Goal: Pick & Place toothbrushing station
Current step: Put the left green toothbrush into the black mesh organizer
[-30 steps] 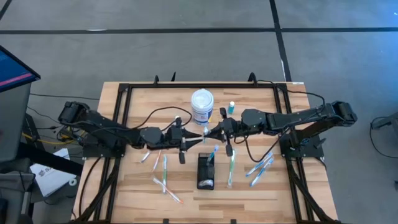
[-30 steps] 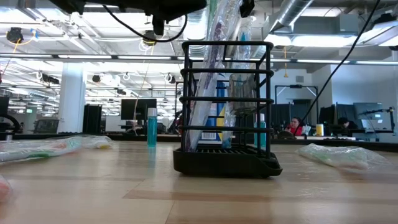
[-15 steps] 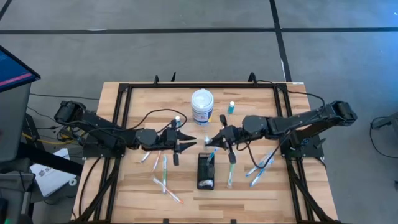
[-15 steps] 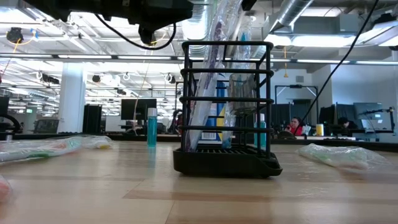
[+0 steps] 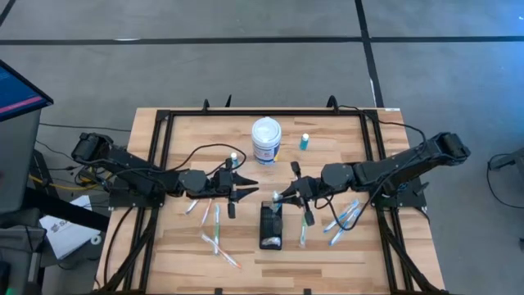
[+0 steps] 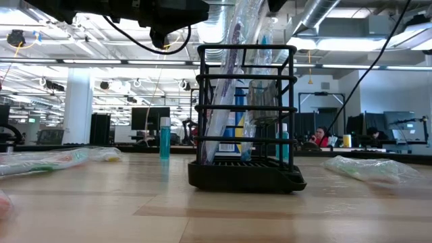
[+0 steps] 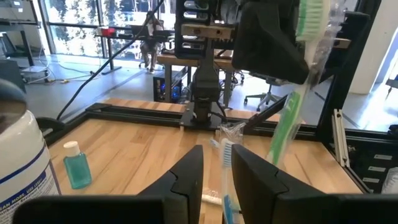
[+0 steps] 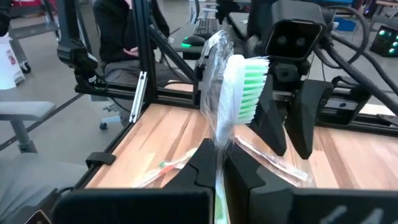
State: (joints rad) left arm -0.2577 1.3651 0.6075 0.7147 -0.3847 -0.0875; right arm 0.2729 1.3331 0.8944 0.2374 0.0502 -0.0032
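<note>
On the wooden table point(image 5: 180, 246), the right gripper point(image 5: 278, 196) clamps a wrapped green toothbrush point(image 8: 239, 93) at the toothbrushing station's point(image 5: 270, 225) twelve o'clock, the left gripper point(image 5: 252, 190) narrowly parted, empty.

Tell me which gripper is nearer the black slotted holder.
Right. The right gripper hangs at the black slotted holder's far end, gripping a wrapped green toothbrush; the left gripper waits farther off, left.

Wooden table point(image 5: 180, 246) bears holder point(image 5: 270, 226), tub point(image 5: 266, 139) (toothbrushes point(image 5: 214, 233) scattered).
</note>
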